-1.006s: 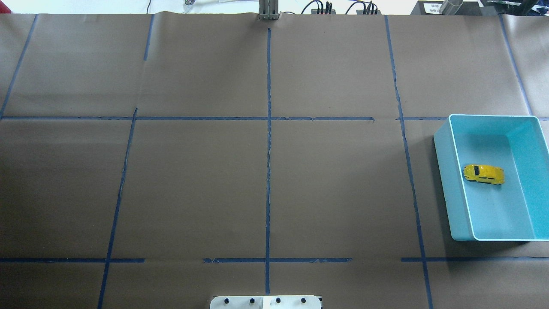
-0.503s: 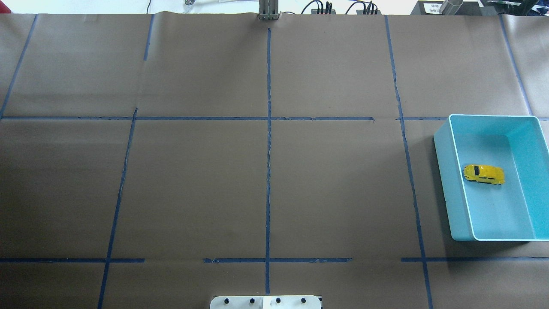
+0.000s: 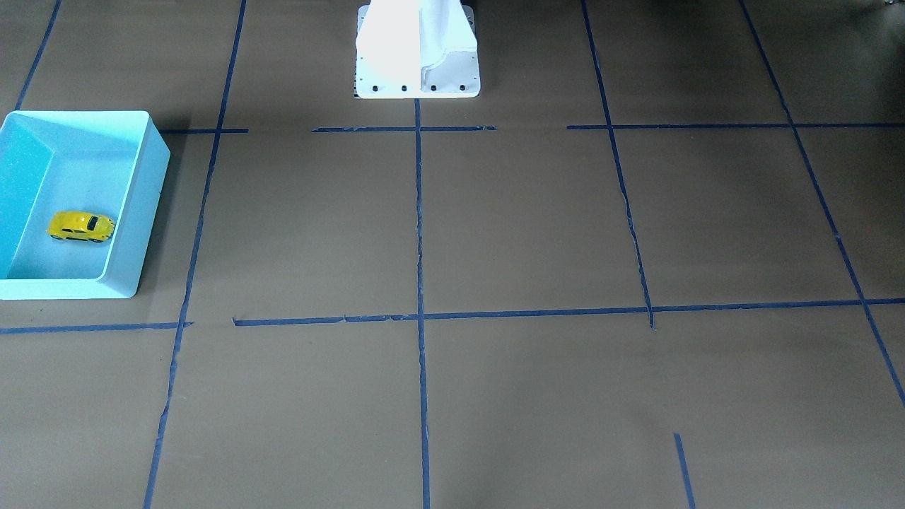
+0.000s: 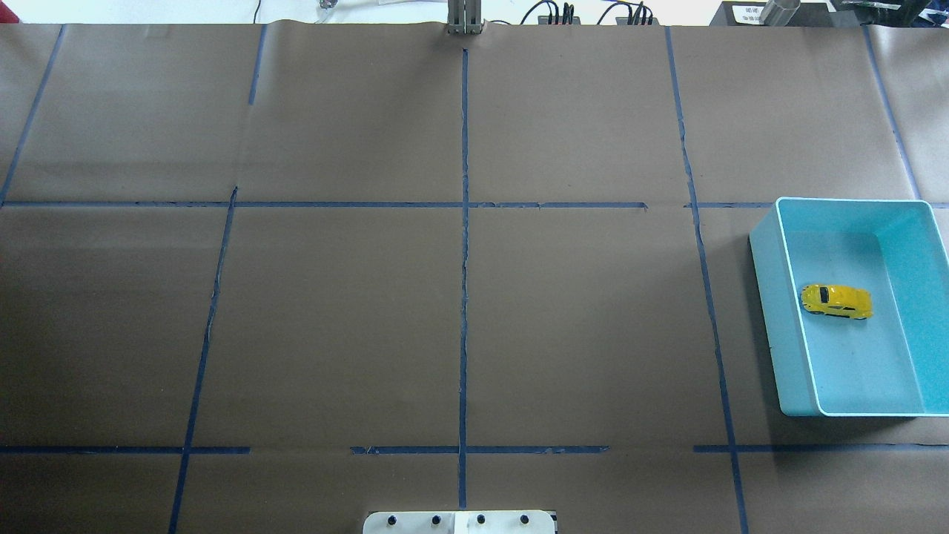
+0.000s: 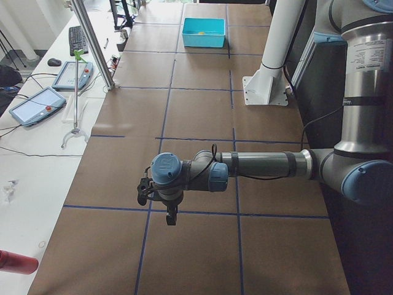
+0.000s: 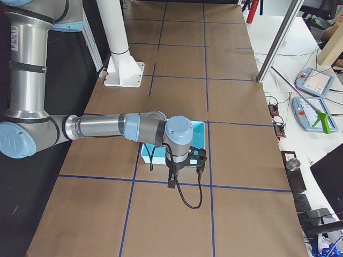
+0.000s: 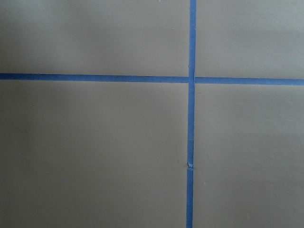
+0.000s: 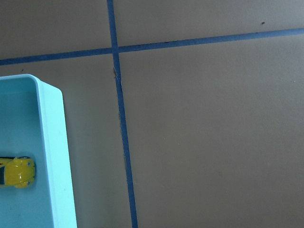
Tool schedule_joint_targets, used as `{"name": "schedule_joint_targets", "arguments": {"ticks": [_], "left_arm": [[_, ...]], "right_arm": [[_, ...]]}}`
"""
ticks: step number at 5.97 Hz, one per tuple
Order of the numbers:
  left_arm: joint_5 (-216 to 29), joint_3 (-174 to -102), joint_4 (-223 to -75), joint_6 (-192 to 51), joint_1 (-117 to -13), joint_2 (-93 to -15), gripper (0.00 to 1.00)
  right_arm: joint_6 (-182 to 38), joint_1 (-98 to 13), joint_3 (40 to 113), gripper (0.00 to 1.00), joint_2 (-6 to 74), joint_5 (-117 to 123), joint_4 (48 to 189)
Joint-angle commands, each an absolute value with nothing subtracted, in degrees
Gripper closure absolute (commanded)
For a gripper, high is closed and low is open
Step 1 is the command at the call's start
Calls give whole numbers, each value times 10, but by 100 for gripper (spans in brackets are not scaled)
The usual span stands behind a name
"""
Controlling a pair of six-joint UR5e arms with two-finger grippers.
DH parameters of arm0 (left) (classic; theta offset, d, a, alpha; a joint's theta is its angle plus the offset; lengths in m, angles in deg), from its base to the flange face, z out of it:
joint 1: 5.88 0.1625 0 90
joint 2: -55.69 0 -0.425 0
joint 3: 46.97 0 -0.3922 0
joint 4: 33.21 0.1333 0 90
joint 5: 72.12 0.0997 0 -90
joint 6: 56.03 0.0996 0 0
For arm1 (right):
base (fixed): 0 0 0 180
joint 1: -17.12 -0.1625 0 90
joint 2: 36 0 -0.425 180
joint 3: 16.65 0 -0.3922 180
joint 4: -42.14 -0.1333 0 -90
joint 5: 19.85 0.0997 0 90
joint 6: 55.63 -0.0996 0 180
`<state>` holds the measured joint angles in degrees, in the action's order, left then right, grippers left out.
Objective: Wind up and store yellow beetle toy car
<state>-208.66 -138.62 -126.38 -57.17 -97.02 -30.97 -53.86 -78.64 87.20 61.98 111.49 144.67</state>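
Observation:
The yellow beetle toy car (image 4: 835,301) rests on its wheels inside the light blue bin (image 4: 771,311) at the table's right side. It also shows in the front-facing view (image 3: 80,226) and at the left edge of the right wrist view (image 8: 16,172). My right gripper (image 6: 171,181) hangs above the table beside the bin and shows only in the exterior right view. My left gripper (image 5: 170,216) hangs over the table's left end and shows only in the exterior left view. I cannot tell whether either gripper is open or shut.
Brown paper with blue tape lines (image 4: 464,259) covers the table. The white robot base (image 3: 417,49) stands at the robot's edge. A metal post (image 4: 464,18) and cables stand at the far edge. Tablets (image 5: 37,104) lie on a side table.

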Motion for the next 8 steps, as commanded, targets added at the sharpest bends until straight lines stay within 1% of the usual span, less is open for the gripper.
{"name": "schedule_joint_targets", "arguments": {"ticks": [1, 8], "left_arm": [[-2087, -1386, -1264, -572, -970, -310, 0], [-2086, -1386, -1264, -572, -970, -310, 0]], "right_arm": [[-540, -786, 850, 0, 620, 1115, 1434], [-540, -786, 845, 0, 614, 1122, 1435]]}}
